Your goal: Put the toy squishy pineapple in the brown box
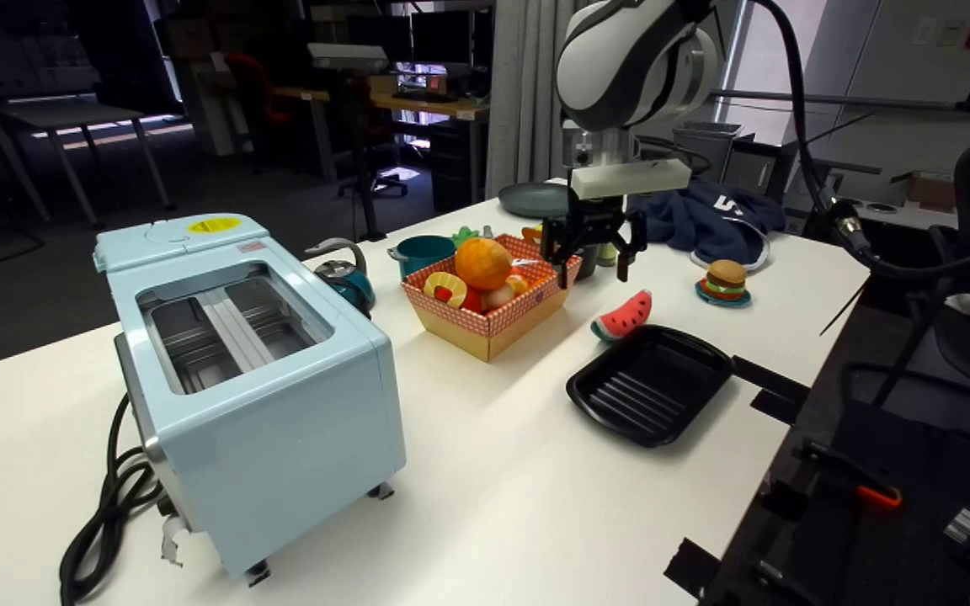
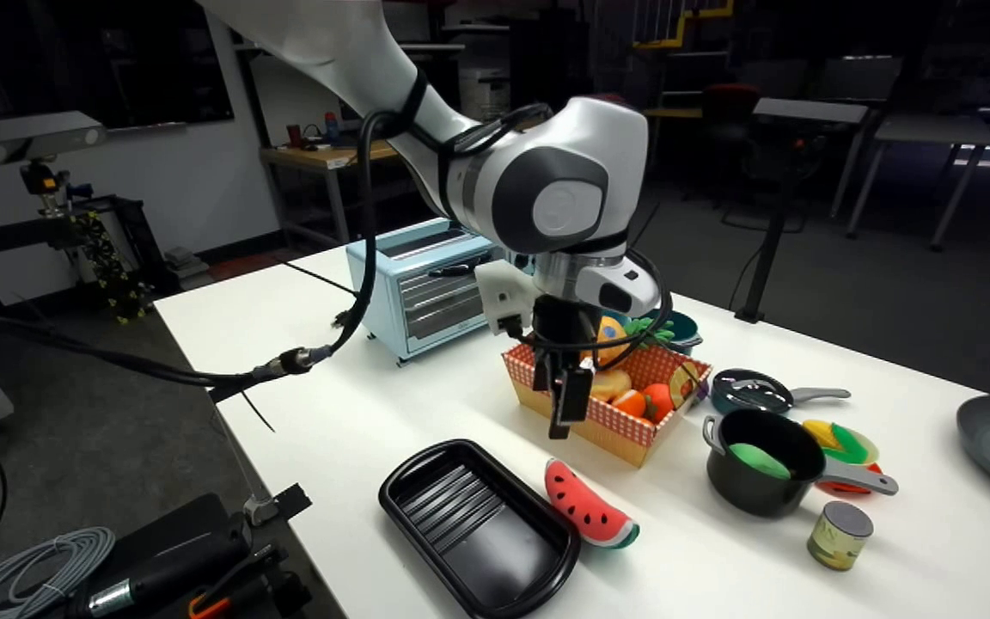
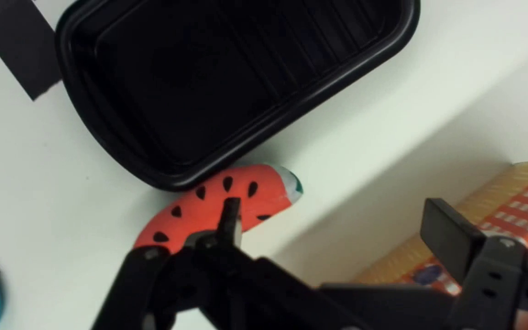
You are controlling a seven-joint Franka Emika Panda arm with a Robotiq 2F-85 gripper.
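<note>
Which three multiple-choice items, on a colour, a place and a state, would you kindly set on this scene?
1. What colour is the toaster?
A) Red
B) Black
C) Light blue

2. Where is the toy pineapple?
A) Inside the toaster
B) In the brown box
C) On the toaster

3. How does the gripper stand?
A) Open
B) Shut on the toy pineapple
C) Shut, empty

1 C: both exterior views show light blue panels.
2 B: its rounded orange body shows inside the checked rim.
3 A: its jaws stand apart in the wrist view, nothing held.
</note>
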